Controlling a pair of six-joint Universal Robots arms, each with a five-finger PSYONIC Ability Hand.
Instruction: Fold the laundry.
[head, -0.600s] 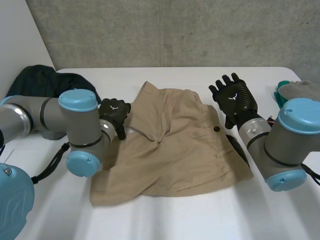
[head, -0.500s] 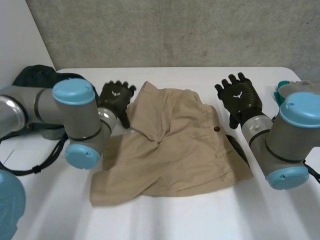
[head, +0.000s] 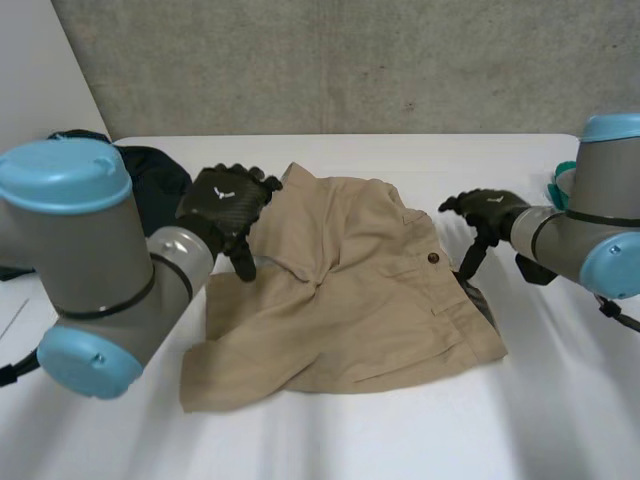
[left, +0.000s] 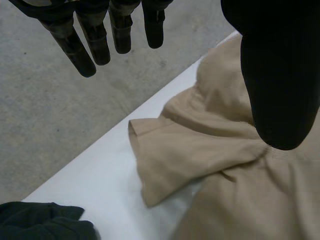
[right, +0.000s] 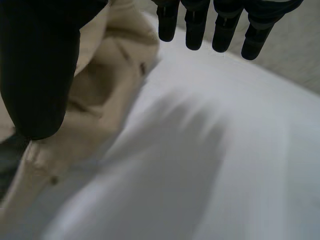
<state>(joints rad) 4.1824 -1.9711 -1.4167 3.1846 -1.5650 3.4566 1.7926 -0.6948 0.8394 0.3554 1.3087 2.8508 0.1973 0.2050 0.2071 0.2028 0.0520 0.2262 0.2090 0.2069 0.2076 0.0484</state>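
currently the tan garment (head: 350, 290) lies wrinkled and only partly flat on the white table (head: 400, 430), between the two hands. the left hand (head: 225, 205) hovers with its fingers (left: 87, 50) straight and spread, holding nothing. a doubled-over flap of the garment sits just below its thumb, and bare table lies under its fingertips. the right hand (head: 488, 210) is likewise relaxed and empty, with its fingers (right: 195, 30) extended over bare table and the garment's edge beside its thumb. risk 1: if either hand closes where its fingertips now point, it is likely to meet table rather than cloth and miss the grasp. risk 2: a pinch on the doubled flap near the left thumb may take one layer or both, which would drag the fold crooked. risk 3: uneven pulling by the two hands would probably bunch the wrinkled middle further. risk 4: the dark garment (head: 155, 175) lies off to the outer side of the left hand's fingers and could be snagged on a wide sweep. count: one tan garment, one dark garment, two hands, one table.
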